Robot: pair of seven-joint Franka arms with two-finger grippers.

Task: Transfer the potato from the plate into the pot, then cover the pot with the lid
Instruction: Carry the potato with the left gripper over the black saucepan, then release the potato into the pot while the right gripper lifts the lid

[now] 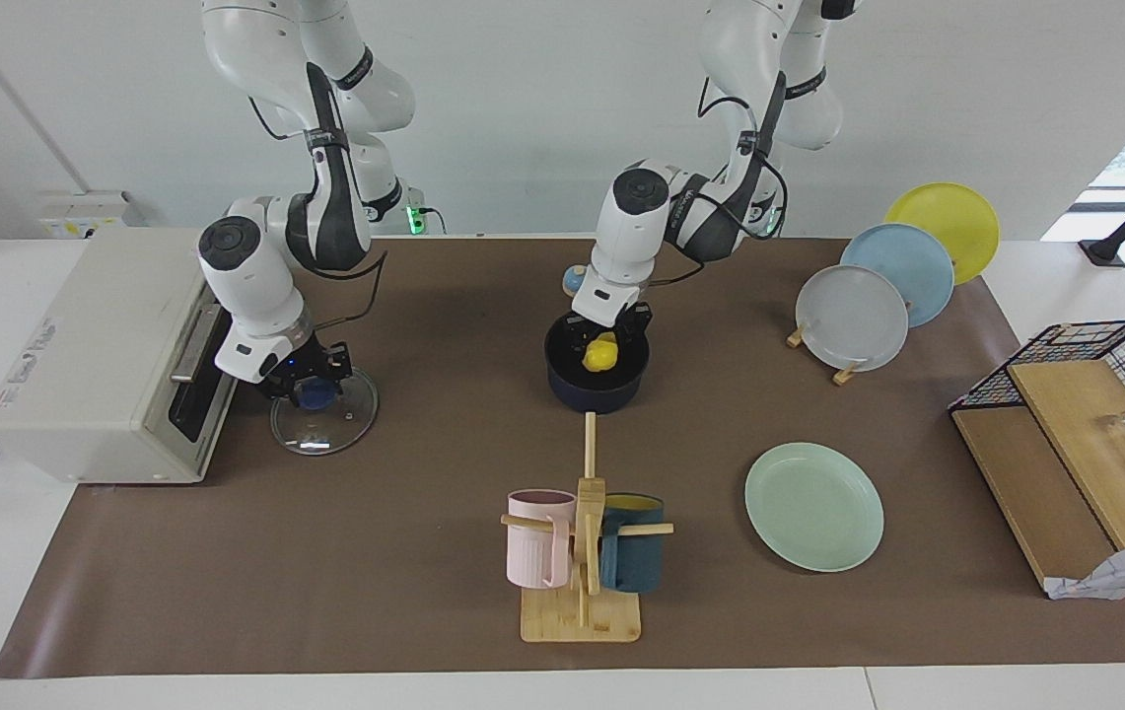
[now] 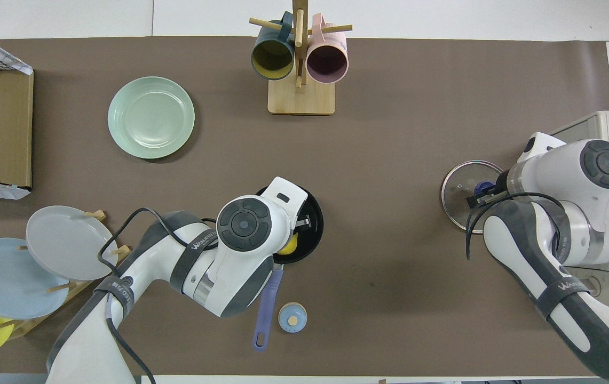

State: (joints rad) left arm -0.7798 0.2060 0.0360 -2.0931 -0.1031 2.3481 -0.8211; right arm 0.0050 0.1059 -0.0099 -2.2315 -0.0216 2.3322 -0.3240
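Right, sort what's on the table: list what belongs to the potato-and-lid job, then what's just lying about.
Job:
potato, in the pot, under the left gripper
mint plate, bare
lid, flat, right gripper at its knob

Lying about:
mug rack, pink mug, dark blue mug
three racked plates
toaster oven
wire basket
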